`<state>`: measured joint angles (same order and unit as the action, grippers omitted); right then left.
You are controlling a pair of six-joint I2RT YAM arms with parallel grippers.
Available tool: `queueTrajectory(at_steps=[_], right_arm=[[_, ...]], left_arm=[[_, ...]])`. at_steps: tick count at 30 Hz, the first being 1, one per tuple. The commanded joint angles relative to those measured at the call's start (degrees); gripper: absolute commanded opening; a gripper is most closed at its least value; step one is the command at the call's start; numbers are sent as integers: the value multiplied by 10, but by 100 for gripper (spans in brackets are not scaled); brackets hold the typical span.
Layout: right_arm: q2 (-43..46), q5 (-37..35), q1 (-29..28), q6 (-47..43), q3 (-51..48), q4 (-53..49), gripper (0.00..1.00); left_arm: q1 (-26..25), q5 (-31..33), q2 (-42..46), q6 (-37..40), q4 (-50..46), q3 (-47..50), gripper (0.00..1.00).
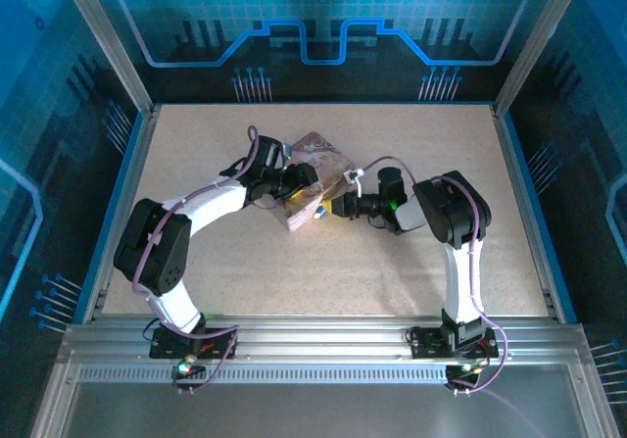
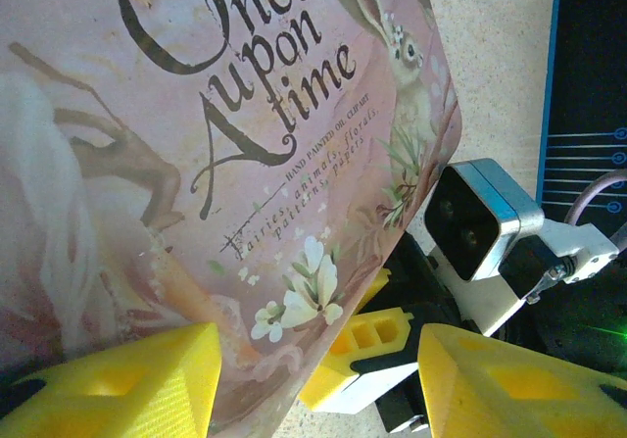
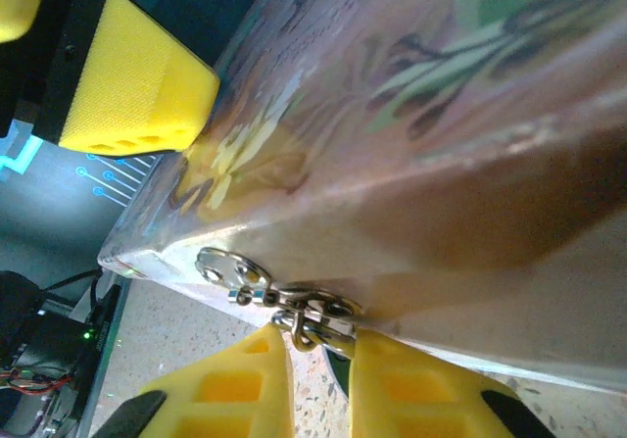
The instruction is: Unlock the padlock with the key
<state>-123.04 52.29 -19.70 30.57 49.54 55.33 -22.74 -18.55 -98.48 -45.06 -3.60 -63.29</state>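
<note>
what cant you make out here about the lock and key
- padlock: top view, too small to pick out near the tin; whether it is open cannot be told.
- key: right wrist view, cannot be made out; only a silver ring and clasp show just above the fingers of the right gripper.
- tin's side: right wrist view, blurred and cut off by the frame edge.

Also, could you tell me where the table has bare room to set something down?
Bare table lies between the left arm and right arm, nearer than the pink tin; along the far edge behind it; and outside the right arm. Crowded at centre, where the left end effector and right end effector meet at the tin.
</note>
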Motion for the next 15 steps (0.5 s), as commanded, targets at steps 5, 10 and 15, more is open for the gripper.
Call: queueTrajectory(at_steps=[5, 10, 15], right_arm=[[-3, 17, -5, -6, 6, 2, 8], [-3, 13, -5, -4, 5, 2, 5], [3, 3, -1, 10, 0, 16, 3]], left_arm=[[-6, 6, -7, -6, -10, -3, 57], [-6, 7, -8, -6, -9, -2, 57], [-6, 8, -5, -6, -9, 2, 57]])
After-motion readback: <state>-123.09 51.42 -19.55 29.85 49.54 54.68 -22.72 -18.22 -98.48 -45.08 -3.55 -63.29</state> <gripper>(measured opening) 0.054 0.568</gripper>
